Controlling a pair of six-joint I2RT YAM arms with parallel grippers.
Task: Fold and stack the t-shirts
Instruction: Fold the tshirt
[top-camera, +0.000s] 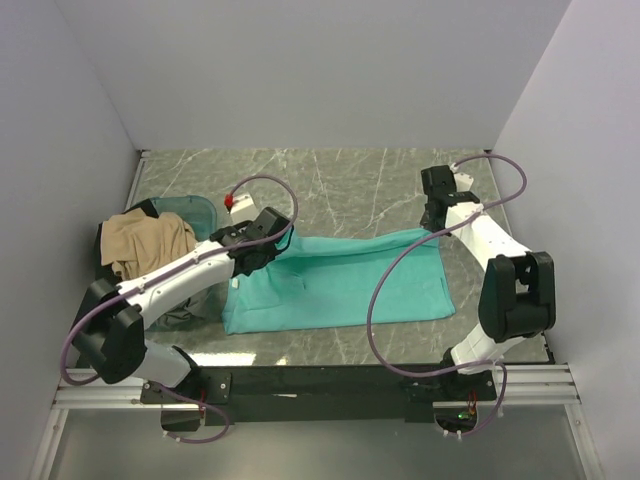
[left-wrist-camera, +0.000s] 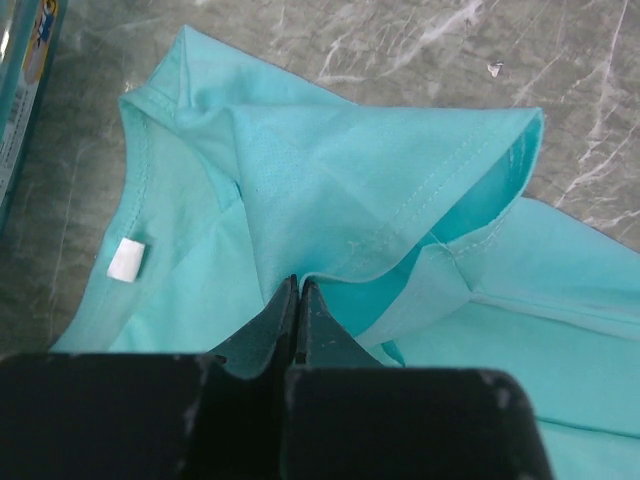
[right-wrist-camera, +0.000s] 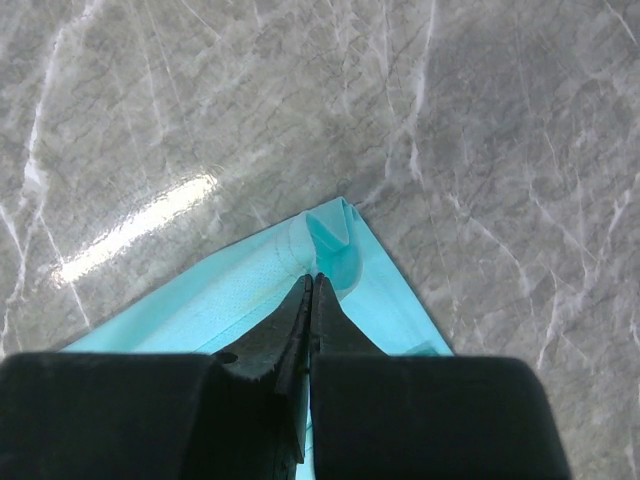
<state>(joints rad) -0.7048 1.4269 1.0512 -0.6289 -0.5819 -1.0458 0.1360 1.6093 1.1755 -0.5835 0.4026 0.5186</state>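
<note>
A teal t-shirt lies in the middle of the marble table, its far edge lifted by both grippers. My left gripper is at its upper left, near the collar. In the left wrist view the left gripper is shut on a raised fold of the teal t-shirt, between the white neck label and a lifted sleeve. My right gripper is at the shirt's far right corner. In the right wrist view the right gripper pinches that corner of the teal t-shirt, which curls up just past the tips. A tan t-shirt lies bunched at the left.
A translucent bluish tub stands at the left under the tan shirt; its edge also shows as the tub in the left wrist view. Dark grey cloth lies under the left arm. Grey walls close in the table on three sides.
</note>
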